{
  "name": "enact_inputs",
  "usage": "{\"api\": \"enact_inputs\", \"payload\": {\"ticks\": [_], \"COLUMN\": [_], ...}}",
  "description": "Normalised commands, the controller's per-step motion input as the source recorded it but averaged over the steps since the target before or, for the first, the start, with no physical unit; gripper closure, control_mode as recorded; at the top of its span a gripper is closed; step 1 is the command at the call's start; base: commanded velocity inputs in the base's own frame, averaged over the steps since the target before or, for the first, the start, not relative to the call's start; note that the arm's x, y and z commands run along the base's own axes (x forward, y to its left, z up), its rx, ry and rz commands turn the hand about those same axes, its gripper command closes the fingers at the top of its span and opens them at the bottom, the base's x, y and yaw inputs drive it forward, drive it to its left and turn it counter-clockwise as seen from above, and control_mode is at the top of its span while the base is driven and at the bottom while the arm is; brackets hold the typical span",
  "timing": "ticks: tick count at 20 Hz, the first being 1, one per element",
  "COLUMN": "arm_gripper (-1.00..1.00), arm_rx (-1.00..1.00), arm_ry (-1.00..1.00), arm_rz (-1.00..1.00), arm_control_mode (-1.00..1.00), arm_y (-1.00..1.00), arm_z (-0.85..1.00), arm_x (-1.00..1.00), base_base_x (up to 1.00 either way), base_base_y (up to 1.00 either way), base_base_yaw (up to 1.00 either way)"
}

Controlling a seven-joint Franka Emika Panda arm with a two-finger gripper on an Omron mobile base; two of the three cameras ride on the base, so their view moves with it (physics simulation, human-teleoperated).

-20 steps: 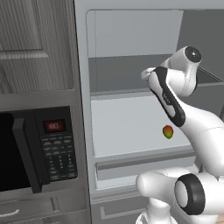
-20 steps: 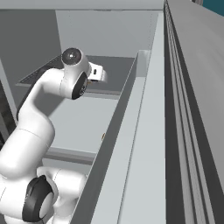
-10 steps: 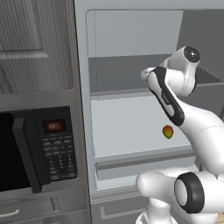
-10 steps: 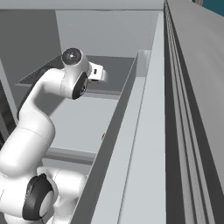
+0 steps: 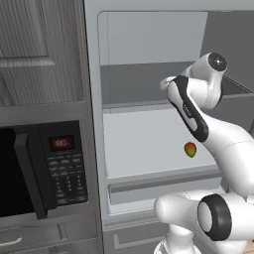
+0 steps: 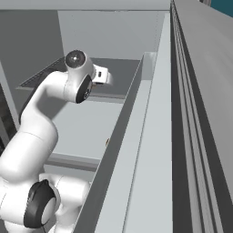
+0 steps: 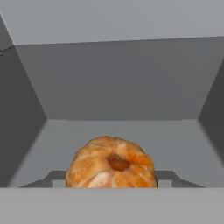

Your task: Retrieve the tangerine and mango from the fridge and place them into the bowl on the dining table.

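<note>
The tangerine point(image 7: 111, 164), round and orange with a dimpled top, sits close up in the hand view on the upper shelf of the fridge point(image 5: 144, 89). My gripper point(image 7: 111, 178) has one fingertip against each side of it and is shut on it. In the left base view the arm reaches up into the upper compartment, and its hand is mostly hidden behind the forearm. The mango point(image 5: 190, 149), red fading to yellow-green, lies on the lower shelf to the right, beside the arm. The bowl and the dining table are out of view.
A black microwave point(image 5: 44, 168) is built into the cabinets left of the fridge. The open fridge door point(image 6: 150, 136) runs along the right of the arm. The shelf's grey side and back walls enclose the hand.
The jaws have closed in from wide open onto the tangerine. The arm and the mango have kept their places.
</note>
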Motion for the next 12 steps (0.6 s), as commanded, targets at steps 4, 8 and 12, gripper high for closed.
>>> {"api": "enact_inputs", "payload": {"ticks": [4,8,12], "arm_gripper": [1.00,1.00,1.00], "arm_rx": [0.00,0.00,0.00], "arm_ry": [0.00,-0.01,-0.01], "arm_rz": [0.01,0.05,0.03], "arm_control_mode": [-1.00,-1.00,-1.00], "arm_y": [0.00,0.00,0.06], "arm_z": [-0.20,-0.10,-0.02], "arm_x": [-0.40,-0.98,-0.93], "base_base_x": [0.00,0.00,0.00], "base_base_y": [0.00,0.00,0.00], "base_base_yaw": [0.00,0.00,0.00]}}
